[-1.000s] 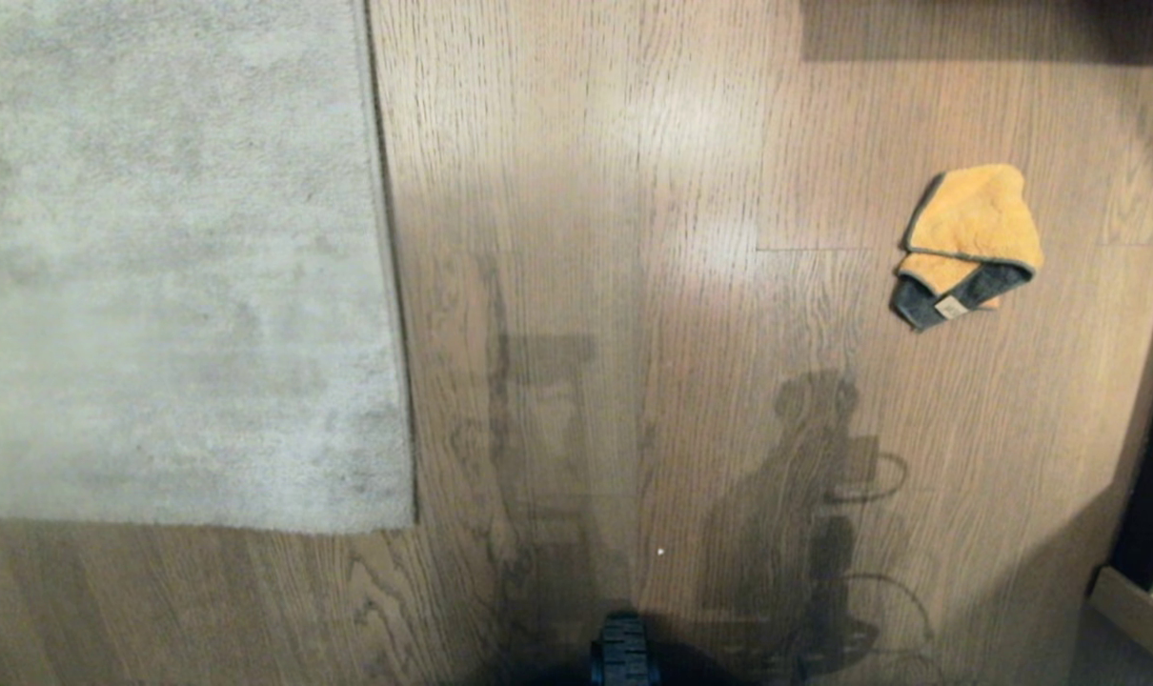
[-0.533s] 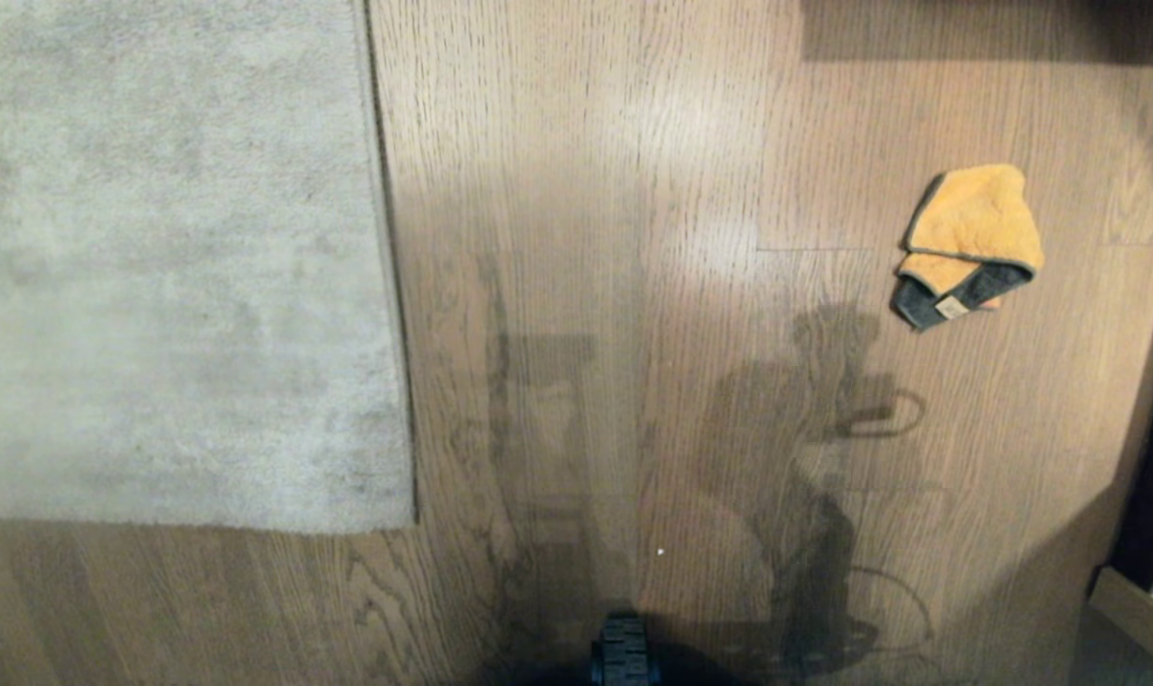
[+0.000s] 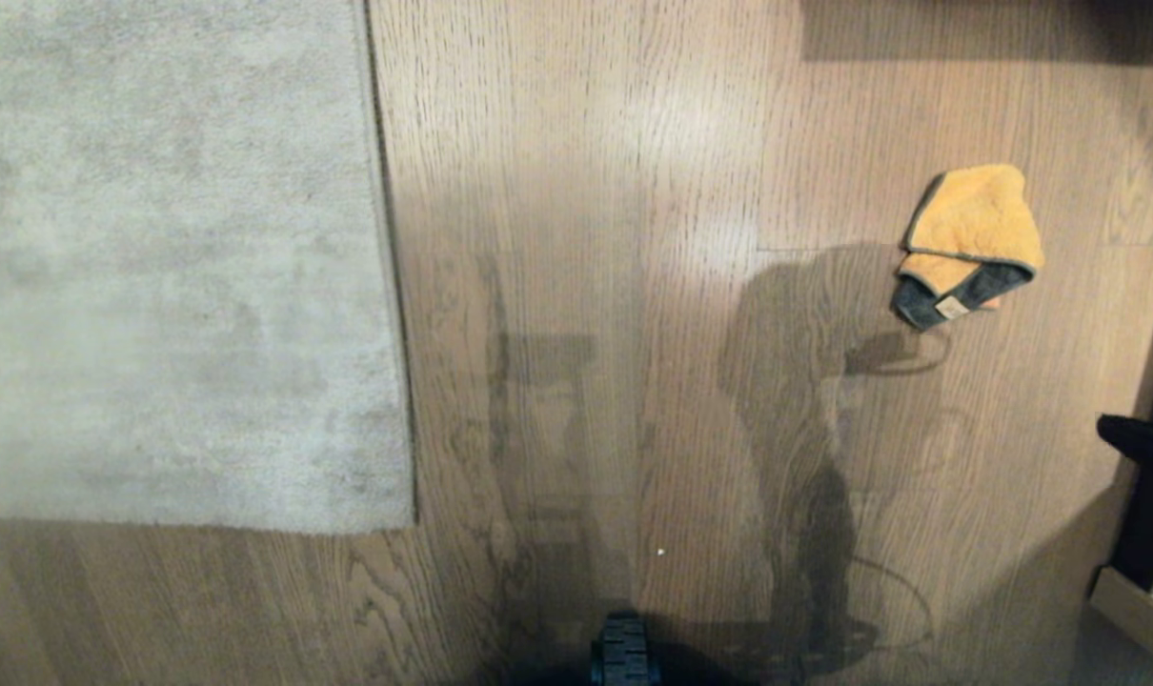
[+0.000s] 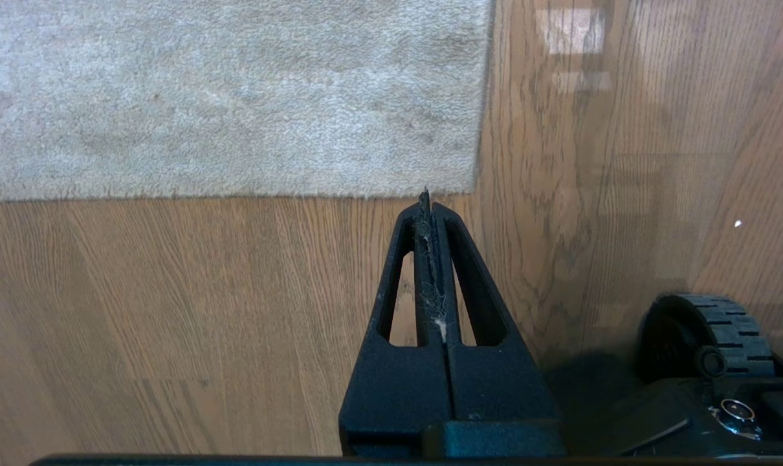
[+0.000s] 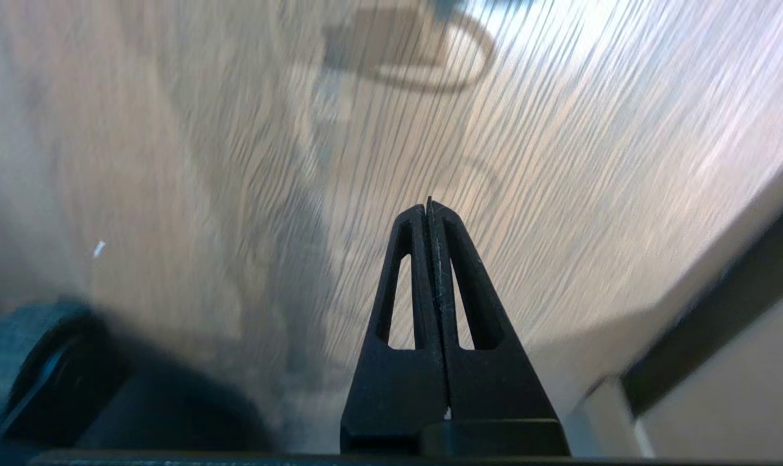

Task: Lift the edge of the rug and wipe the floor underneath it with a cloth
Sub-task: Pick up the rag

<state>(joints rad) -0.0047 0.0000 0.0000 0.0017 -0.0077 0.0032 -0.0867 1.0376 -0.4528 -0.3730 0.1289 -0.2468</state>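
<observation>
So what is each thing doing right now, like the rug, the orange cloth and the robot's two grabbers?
rug: lying flat, its corner not lifted.
cloth: crumpled on the floor, nothing touching it.
left gripper: shut, holding nothing, above bare floor near the rug corner.
right gripper: shut, holding nothing, above bare floor.
wheel: resting on the floor.

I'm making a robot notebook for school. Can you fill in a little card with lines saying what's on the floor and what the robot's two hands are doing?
rug edge: flat on the floor, not lifted
floor: brown wood planks
cloth: orange, crumpled, lying on the floor away from the rug
left end effector: shut, empty, pointing at the rug corner
right end effector: shut, empty, above bare floor
wiping: not begun
</observation>
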